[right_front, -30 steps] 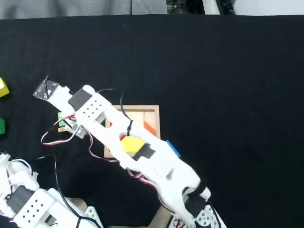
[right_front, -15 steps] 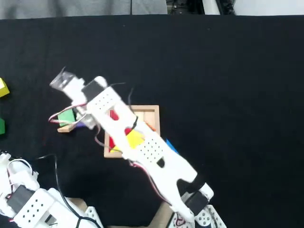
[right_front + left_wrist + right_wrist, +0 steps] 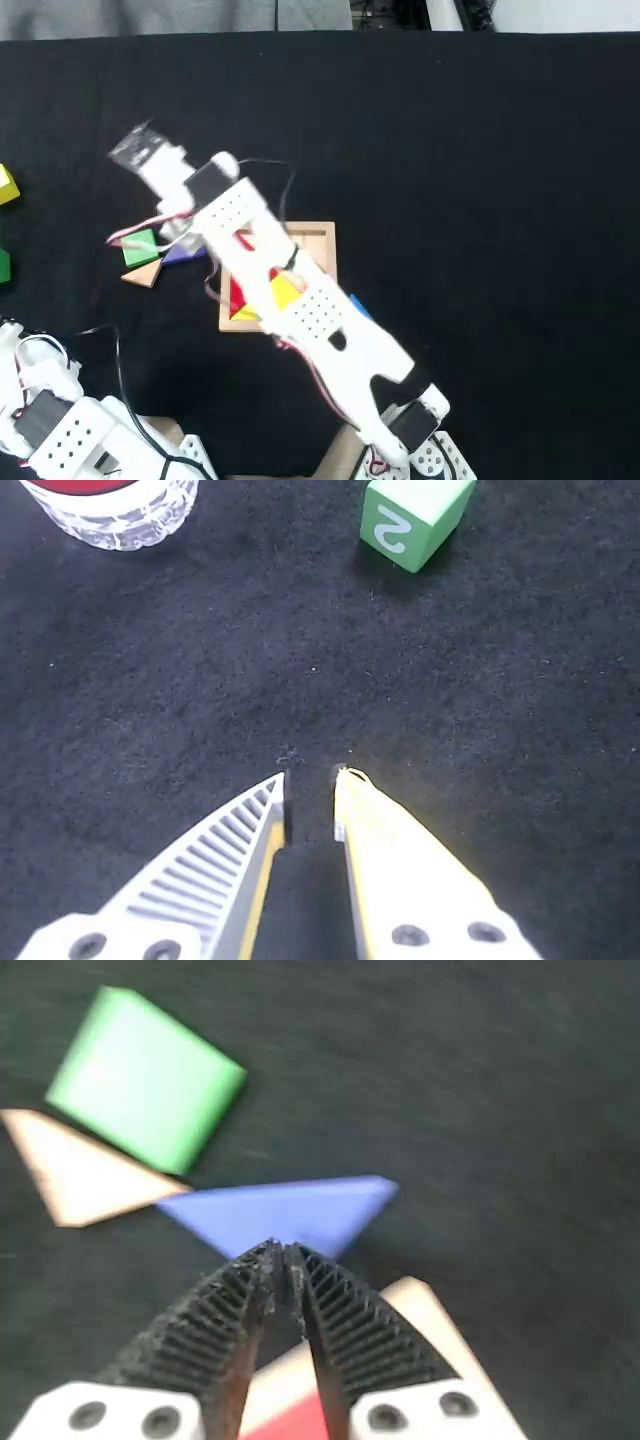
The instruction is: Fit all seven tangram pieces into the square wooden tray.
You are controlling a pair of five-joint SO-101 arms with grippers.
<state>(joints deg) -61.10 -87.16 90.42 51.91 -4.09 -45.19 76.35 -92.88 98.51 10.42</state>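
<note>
Right tool (image 3: 283, 1250) closed, empty, apparently just over blue triangle (image 3: 290, 1215); green square (image 3: 145, 1080), tan triangle (image 3: 75, 1170) beside it. Left tool (image 3: 310, 775) parted slightly, empty, over surface (image 3: 200, 680).

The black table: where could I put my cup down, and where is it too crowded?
Widest bare patch: the black cloth right of the wooden tray, out to the table's edge. The far strip beyond the right arm is bare. Crowded: left of the tray, where green square, tan triangle and blue triangle lie together beside that arm.
</note>
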